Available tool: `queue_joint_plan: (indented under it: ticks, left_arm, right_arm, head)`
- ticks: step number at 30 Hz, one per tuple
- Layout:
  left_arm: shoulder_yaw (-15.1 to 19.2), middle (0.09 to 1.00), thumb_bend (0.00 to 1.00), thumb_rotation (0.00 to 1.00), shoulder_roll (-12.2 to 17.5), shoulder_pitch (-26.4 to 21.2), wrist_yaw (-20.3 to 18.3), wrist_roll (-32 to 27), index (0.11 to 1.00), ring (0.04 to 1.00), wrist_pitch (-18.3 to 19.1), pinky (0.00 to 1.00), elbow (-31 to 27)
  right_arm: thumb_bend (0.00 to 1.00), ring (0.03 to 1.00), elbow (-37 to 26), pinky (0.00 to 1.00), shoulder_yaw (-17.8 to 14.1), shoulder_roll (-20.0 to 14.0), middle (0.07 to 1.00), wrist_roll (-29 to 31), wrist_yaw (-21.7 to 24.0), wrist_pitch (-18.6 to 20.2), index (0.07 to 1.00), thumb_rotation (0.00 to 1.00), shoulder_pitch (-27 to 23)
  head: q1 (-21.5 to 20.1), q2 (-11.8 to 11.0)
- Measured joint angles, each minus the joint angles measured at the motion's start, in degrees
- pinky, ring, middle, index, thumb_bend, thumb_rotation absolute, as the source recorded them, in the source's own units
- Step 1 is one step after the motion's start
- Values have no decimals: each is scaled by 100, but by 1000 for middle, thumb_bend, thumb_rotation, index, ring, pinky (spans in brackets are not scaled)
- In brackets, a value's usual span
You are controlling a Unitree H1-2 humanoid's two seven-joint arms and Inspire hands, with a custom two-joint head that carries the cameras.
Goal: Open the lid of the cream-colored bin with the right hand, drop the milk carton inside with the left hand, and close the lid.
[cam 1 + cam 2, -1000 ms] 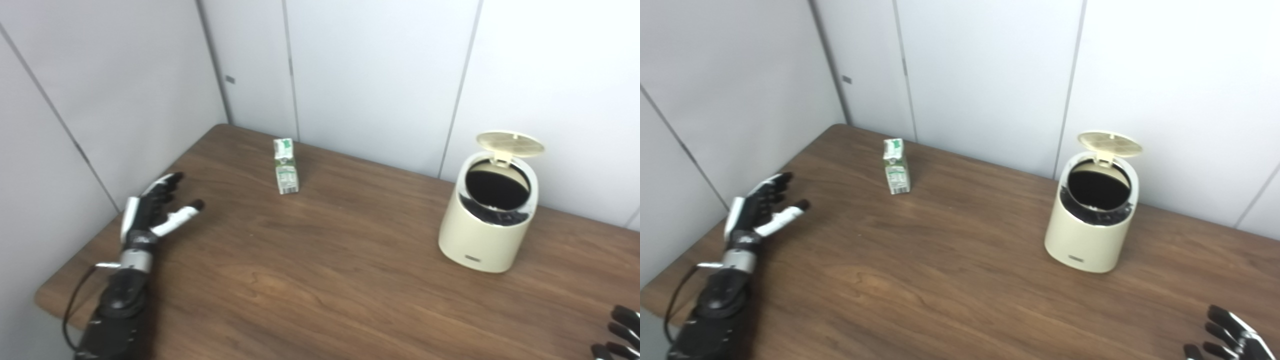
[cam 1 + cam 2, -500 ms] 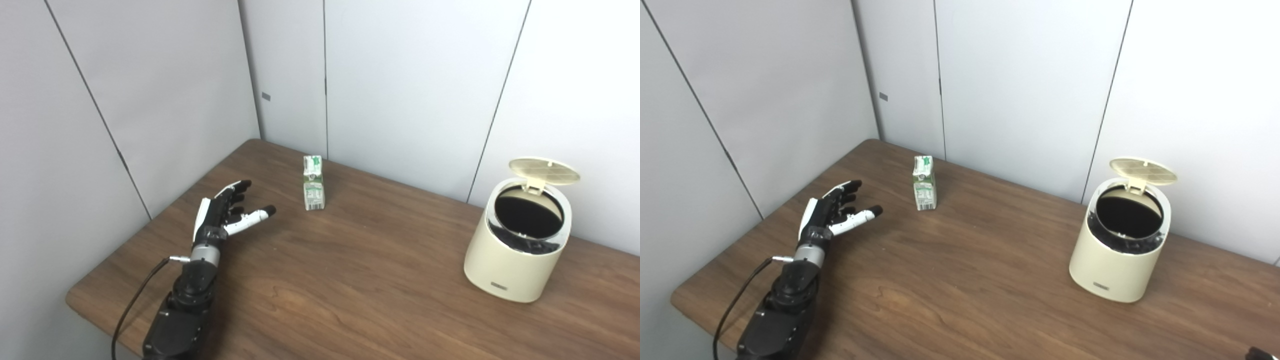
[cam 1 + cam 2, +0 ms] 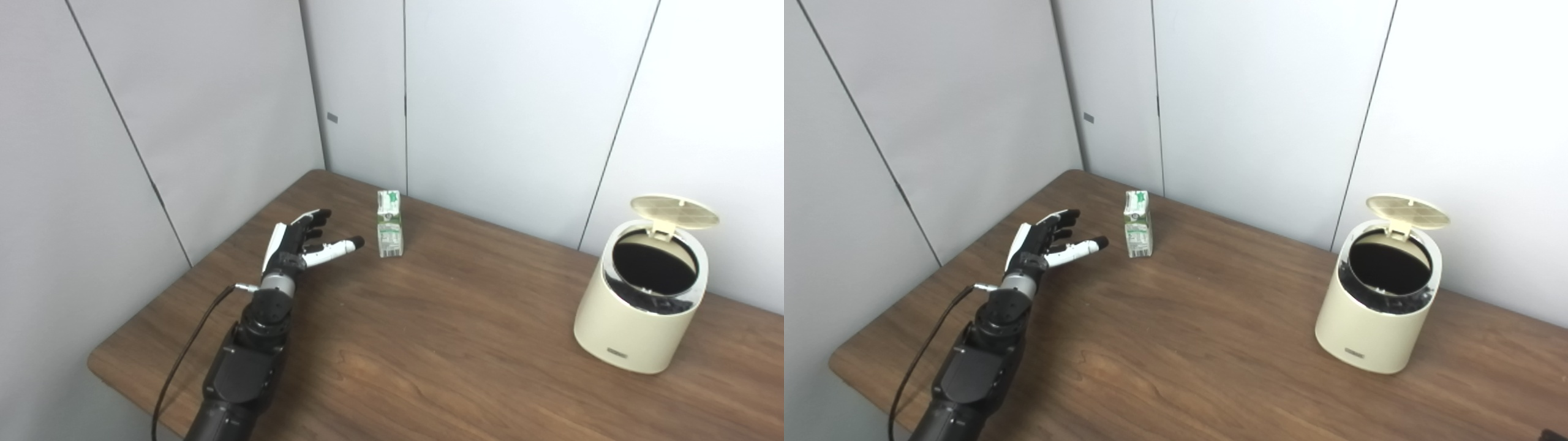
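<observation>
A small white and green milk carton [image 3: 389,224] stands upright on the brown wooden table [image 3: 441,343], toward the back left. My left hand [image 3: 300,241] is open and empty, its fingers stretched toward the carton, a short gap to its left. The cream-colored bin [image 3: 644,306] stands at the right with its round lid [image 3: 674,211] tipped up and its dark inside showing. The same carton [image 3: 1138,224], left hand [image 3: 1047,245] and bin [image 3: 1379,306] show in the right eye view. My right hand is out of view but for a dark tip at the bottom right of the right eye view.
Pale grey wall panels [image 3: 502,98] close in the table at the back and left. The table's left corner edge [image 3: 101,367] is near my left forearm. A black cable [image 3: 184,355] hangs beside that arm.
My left hand has reached forward and right, closer to the carton. The camera has shifted, so the whole picture moved. My right hand, seen at the bottom right one second ago, has left the view but for a dark tip in the right eye view.
</observation>
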Motion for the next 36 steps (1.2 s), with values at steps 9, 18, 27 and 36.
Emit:
queue_joint_plan:
  ticks: [9,18,27,36]
  left_arm:
    - [-269,837,1000,286,405,-392,-230,196,879,788,321,629,283]
    - [-154,891,1000,178,394,-600,-402,-127,904,877,295,809,560]
    - [-552,912,1000,222,476,-1079,-559,41,917,914,-27,862,1127]
    - [-910,908,1000,264,523,-1213,-731,190,906,916,-91,868,1371]
  right_arm:
    - [221,742,81,620,23,7,762,-123,-61,-137,722,599,-17]
    - [247,682,108,544,29,37,709,-238,-176,-187,674,661,-32]
    - [458,538,127,395,40,114,588,-251,-264,-194,503,221,-51]
    - [492,453,154,326,41,150,536,-276,-309,-293,482,3,-28]
  head:
    - [-123,-62]
    - [-255,-106]
    - [-501,-176]
    - [-536,-185]
